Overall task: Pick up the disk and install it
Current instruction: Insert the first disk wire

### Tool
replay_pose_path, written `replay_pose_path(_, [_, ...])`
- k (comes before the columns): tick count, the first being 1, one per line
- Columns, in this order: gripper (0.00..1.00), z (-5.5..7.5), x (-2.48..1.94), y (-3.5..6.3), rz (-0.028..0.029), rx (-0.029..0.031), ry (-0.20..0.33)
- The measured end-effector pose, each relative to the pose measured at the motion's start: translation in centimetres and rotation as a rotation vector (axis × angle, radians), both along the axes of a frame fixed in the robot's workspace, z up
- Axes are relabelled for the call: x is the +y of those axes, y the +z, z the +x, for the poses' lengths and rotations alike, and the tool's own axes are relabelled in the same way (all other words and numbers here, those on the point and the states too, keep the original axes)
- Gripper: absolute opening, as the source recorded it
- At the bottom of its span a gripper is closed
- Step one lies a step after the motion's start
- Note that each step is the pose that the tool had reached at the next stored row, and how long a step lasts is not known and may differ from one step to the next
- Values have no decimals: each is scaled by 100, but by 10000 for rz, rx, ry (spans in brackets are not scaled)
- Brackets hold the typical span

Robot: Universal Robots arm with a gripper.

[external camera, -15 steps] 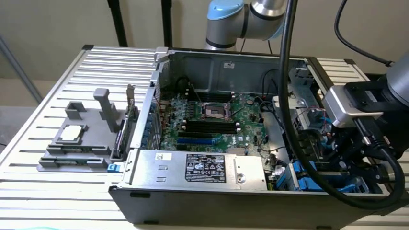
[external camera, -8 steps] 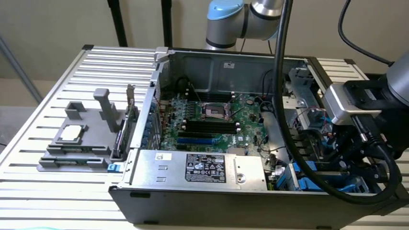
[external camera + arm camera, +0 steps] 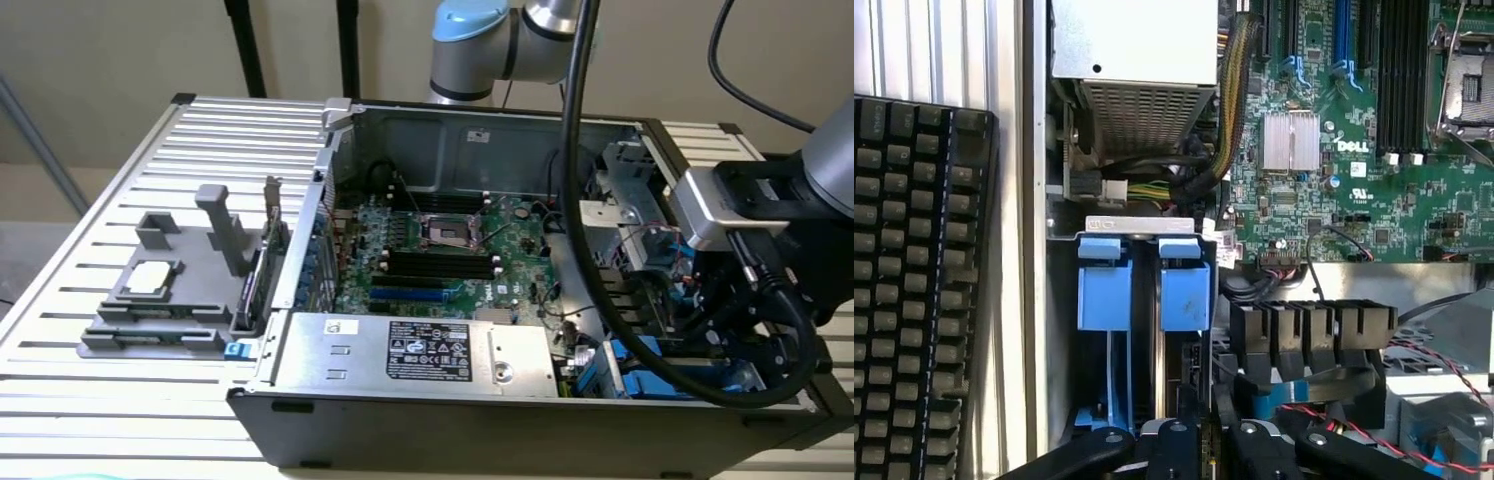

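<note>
- The open grey metal computer case (image 3: 441, 410) lies on its side on the slatted white metal table (image 3: 120, 400); a hard downward push could shift the chassis and spoil the alignment.
- The green motherboard (image 3: 1354, 190) lies just beside the drive bay; drifting sideways could scrape its components.
- The disk (image 3: 1144, 300), a drive framed by bright blue plastic carrier rails, stands on edge in the bay at the case's front corner; if tilted, it could jam against the bay walls.
- The black gripper (image 3: 1199, 440) sits over the disk, nearly closed, apparently pinching its upper edge; a weak grasp could slip.
- Thin red wires (image 3: 1444, 360) nearby could snag.
</note>
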State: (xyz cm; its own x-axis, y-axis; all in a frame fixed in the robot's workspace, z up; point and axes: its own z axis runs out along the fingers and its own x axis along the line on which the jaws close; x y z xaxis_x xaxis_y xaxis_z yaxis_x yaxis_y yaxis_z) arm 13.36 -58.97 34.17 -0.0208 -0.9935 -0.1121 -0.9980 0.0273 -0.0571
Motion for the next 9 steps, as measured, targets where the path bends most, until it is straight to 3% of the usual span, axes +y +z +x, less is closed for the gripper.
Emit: replay_pose_path(9, [17,13,20,-2,-265,48,-265])
